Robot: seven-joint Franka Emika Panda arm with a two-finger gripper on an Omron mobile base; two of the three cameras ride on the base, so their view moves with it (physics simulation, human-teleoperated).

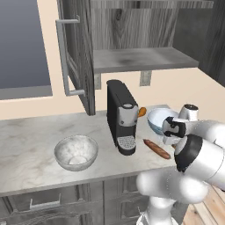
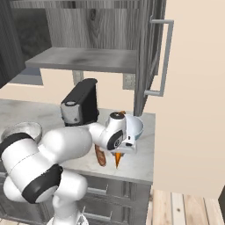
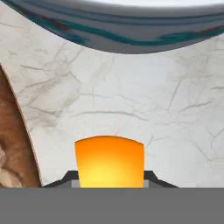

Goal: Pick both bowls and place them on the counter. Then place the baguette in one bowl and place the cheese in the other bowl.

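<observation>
Hand (image 3: pixel 109 186) low over the table's (image 1: pixel 30 132) right end, fingers clenched on the cheese (image 3: pixel 109 162)

Cheese wedge sits between the dark fingertips in the hand view, marble beneath it; from the right base view it hangs orange just under the hand (image 2: pixel 117 159). Baguette (image 1: pixel 157 149) lies on the table just left of it, near the coffee machine (image 1: pixel 121 115). Blue-patterned bowl (image 1: pixel 158 119) stands just beyond the hand (rim partly hidden by the wrist). Marbled bowl (image 1: pixel 76 152) sits well apart, left of the machine
</observation>
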